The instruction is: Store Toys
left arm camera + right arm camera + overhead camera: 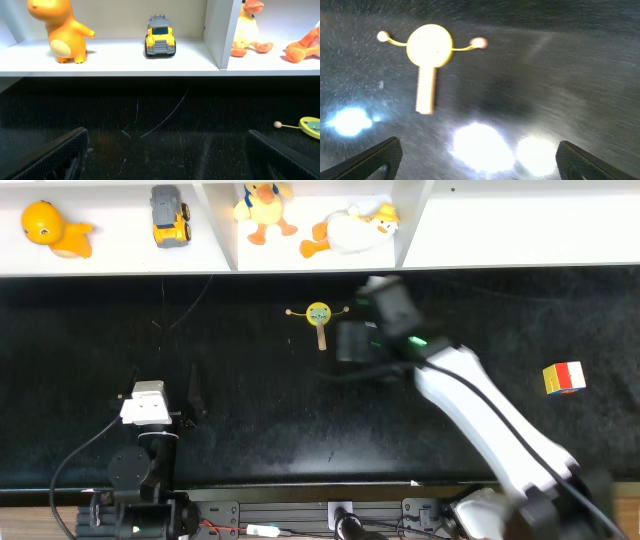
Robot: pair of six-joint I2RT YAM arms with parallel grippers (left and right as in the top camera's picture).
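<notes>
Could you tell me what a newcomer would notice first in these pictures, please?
Probably the white right arm stretched across the black table, its open gripper hovering near a small yellow drum toy. Next, the white shelf along the far edge, holding an orange figure, a yellow truck, a yellow plush duck and a white plush duck. A colourful cube lies alone on the table's right side.
</notes>
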